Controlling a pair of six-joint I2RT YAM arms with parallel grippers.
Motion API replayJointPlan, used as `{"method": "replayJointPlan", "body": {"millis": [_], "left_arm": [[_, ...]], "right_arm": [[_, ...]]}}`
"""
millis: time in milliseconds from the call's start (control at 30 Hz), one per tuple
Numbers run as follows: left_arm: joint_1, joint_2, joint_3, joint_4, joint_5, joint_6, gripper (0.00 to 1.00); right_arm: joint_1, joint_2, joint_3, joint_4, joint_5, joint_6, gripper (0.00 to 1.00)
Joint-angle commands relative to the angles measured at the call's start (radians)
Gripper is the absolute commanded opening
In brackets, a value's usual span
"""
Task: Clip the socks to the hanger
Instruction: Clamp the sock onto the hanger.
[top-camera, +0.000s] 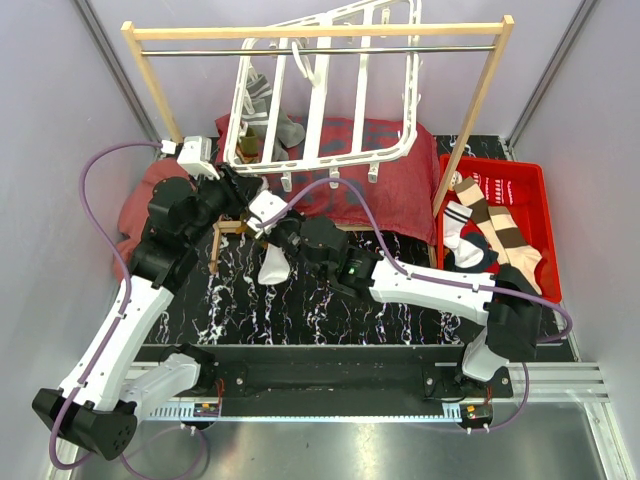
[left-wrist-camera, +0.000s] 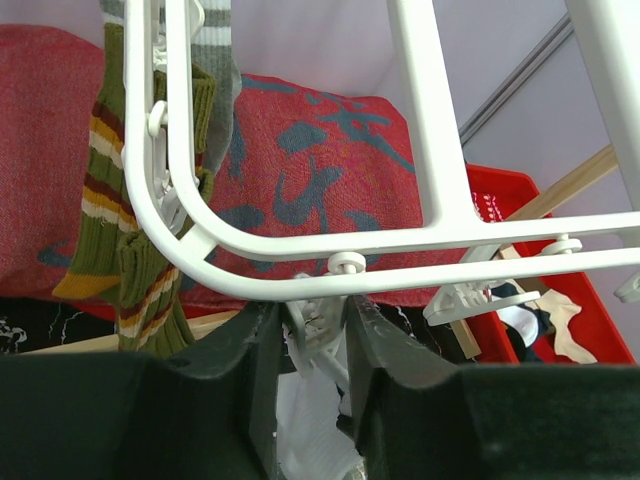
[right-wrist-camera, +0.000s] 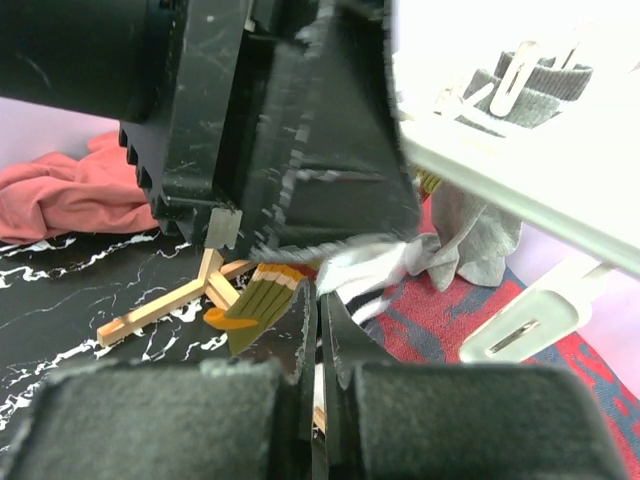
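Observation:
The white hanger (top-camera: 318, 100) hangs tilted from the wooden rail. An olive striped sock (left-wrist-camera: 110, 200) and a grey sock (left-wrist-camera: 215, 50) are clipped at its left corner. My left gripper (left-wrist-camera: 313, 315) is under the hanger's lower bar (left-wrist-camera: 430, 150), its jaws pressed on a white clip (left-wrist-camera: 322, 328). A white sock (left-wrist-camera: 305, 420) hangs right below that clip. In the top view my right gripper (top-camera: 272, 228) is shut on this white sock (top-camera: 273, 265), just below my left gripper (top-camera: 250, 195). The right wrist view shows my right gripper (right-wrist-camera: 320, 305) shut, the sock's striped cuff (right-wrist-camera: 375, 265) above it.
A red bin (top-camera: 520, 180) at the right holds several more socks (top-camera: 500, 235). A large red cloth (top-camera: 370, 190) lies under the hanger, another (top-camera: 140, 205) at the left. The wooden rail frame (top-camera: 320, 30) spans the back, its foot (right-wrist-camera: 170, 305) on the black tabletop.

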Motion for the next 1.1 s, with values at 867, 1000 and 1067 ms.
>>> {"method": "replayJointPlan", "body": {"millis": [867, 1000, 1067], "left_arm": [[0.036, -0.067, 0.004, -0.04, 0.079, 0.037, 0.69], [0.036, -0.119, -0.016, -0.07, 0.111, 0.047, 0.71], [0.036, -0.161, -0.013, -0.092, 0.118, 0.054, 0.71]], "right_arm": [[-0.005, -0.271, -0.218, 0.028, -0.006, 0.12, 0.69], [-0.008, -0.274, -0.239, 0.094, 0.008, 0.097, 0.69], [-0.006, -0.267, -0.251, 0.154, 0.012, 0.09, 0.68]]}}
